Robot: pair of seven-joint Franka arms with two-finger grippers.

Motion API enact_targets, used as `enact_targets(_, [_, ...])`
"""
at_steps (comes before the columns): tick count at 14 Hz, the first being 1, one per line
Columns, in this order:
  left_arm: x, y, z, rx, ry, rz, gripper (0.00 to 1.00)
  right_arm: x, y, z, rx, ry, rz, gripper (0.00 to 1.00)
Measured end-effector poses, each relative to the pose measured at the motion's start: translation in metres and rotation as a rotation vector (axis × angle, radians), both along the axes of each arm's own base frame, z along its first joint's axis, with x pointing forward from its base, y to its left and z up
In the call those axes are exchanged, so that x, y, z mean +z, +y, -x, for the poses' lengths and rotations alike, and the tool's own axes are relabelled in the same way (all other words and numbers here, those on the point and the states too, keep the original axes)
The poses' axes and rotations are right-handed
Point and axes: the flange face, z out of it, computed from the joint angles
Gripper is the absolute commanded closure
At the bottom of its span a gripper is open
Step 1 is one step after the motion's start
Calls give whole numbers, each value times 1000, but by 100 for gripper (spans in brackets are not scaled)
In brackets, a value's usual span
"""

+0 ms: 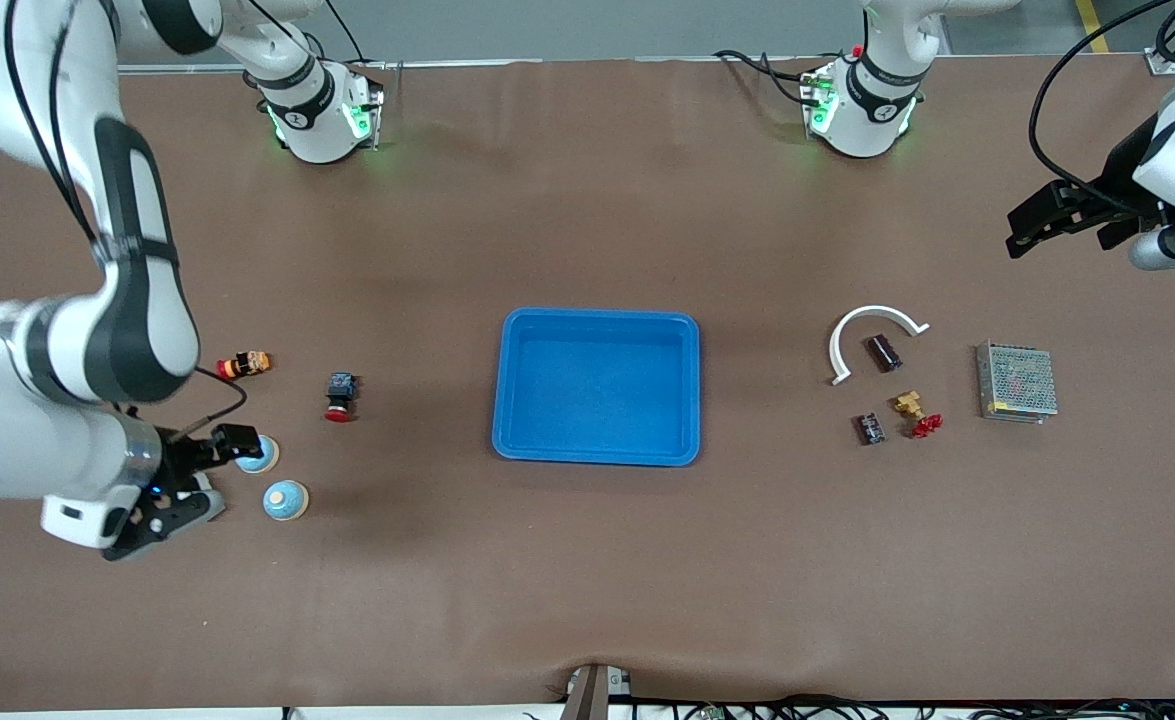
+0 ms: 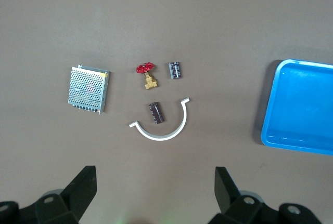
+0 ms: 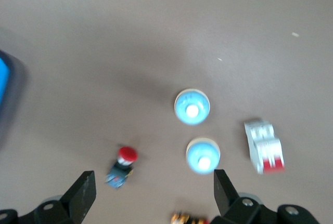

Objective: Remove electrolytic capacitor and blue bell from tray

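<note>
Two blue bells [image 1: 286,500] [image 1: 259,455] sit side by side at the right arm's end of the table; the right wrist view shows them too [image 3: 192,106] [image 3: 203,155]. Two dark capacitors [image 1: 884,352] [image 1: 870,428] lie at the left arm's end, also in the left wrist view [image 2: 156,113] [image 2: 176,70]. A blue tray [image 1: 597,316] sits mid-table, empty. My right gripper [image 1: 192,485] [image 3: 153,174] is open and empty, up over the table beside the bells. My left gripper [image 1: 1022,230] [image 2: 155,171] is open and empty, high over the table's left-arm end.
A white curved strip [image 1: 872,335], a red-handled brass valve [image 1: 917,412] and a metal mesh box [image 1: 1017,382] lie by the capacitors. A red push button [image 1: 340,396], an orange part [image 1: 245,364] and a white and red block [image 3: 264,147] lie near the bells.
</note>
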Motion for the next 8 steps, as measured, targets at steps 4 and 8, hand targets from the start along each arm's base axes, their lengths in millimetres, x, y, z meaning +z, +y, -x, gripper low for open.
enact_targets(4, [0,0,0,-1,-1,0,0,109,-10,54,-120,40,29,0])
enact_targets(8, [0,-1,0,-2,-1,0,0,134,-48,80,-177,45,25,0])
